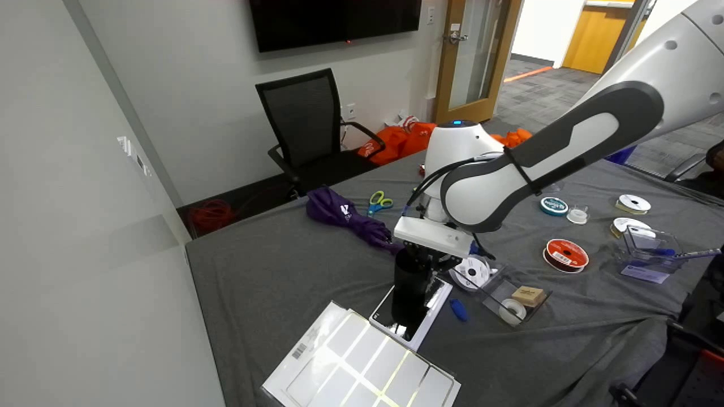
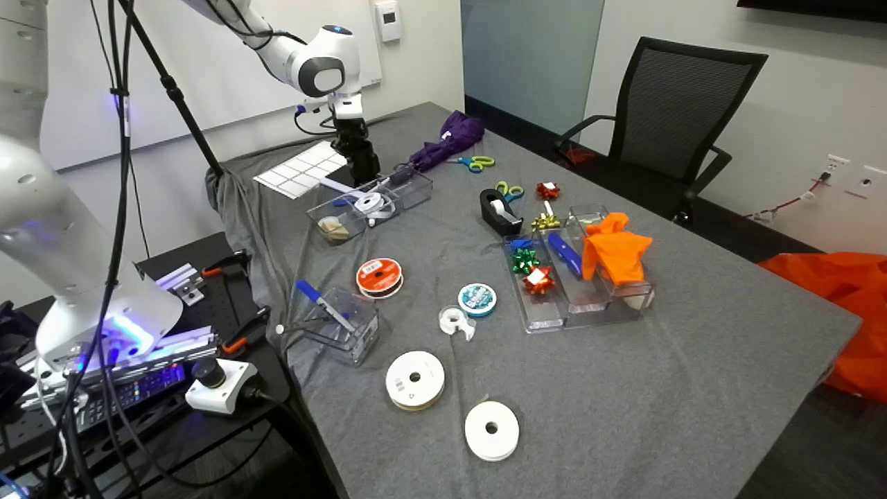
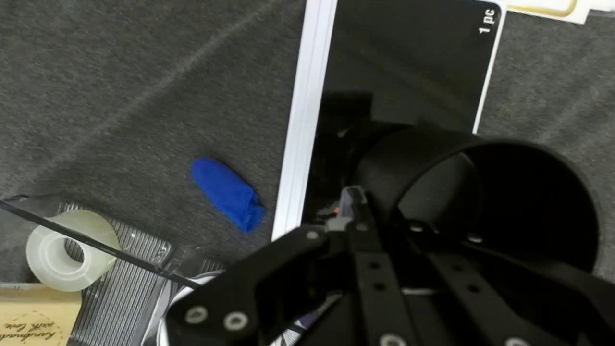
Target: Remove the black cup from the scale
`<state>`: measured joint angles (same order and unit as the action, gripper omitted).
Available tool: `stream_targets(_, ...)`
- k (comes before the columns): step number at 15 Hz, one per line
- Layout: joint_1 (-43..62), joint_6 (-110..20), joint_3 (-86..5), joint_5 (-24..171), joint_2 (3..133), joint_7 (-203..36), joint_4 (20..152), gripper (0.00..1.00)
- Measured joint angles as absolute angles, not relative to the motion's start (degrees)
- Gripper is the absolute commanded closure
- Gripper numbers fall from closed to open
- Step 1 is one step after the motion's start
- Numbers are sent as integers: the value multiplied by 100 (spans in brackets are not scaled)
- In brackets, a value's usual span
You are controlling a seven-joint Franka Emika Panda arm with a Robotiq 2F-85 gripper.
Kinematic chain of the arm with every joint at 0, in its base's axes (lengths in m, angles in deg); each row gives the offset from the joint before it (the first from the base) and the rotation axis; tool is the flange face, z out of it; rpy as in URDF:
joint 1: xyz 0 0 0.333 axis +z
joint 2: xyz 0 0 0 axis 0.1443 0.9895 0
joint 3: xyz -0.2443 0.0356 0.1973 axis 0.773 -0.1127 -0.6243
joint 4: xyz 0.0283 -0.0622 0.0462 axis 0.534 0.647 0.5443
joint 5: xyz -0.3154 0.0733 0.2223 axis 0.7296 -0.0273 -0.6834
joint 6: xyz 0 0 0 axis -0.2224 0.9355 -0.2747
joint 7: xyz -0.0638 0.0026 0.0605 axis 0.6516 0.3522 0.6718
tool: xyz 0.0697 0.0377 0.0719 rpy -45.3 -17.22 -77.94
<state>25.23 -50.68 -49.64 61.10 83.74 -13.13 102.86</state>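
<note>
Removal part done: grip looks made, clear-off left.
Scale (image 3: 408, 57) not free yet; gripper (image 3: 378, 205) over it, jaws apparently clamped across one wall of the black cup (image 1: 408, 277). Cup upright over the scale's dark top; can't tell if base touches. Left, I'd judge: lift clear, set down, release.

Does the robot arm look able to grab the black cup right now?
Probably yes: the gripper sits at the rim of the black cup, apparently straddling its wall, with nothing visible blocking it.
</note>
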Motion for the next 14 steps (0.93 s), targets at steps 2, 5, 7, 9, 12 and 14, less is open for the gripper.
stream_targets(2,2525,-5070,-4964,6116,8374,-1322,10286,98)
stream_targets(5,2535,-5106,-4964,6121,8371,-1368,10289,98)
stream_targets(7,2550,-5219,-4974,6121,8340,-1444,10311,98)
stream_targets(9,2568,-5328,-4985,6121,8273,-1542,10330,98)
stream_targets(12,2569,-5347,-5004,6121,8092,-1726,10415,98)
stream_targets(14,2568,-5347,-5032,6120,7932,-1912,10573,98)
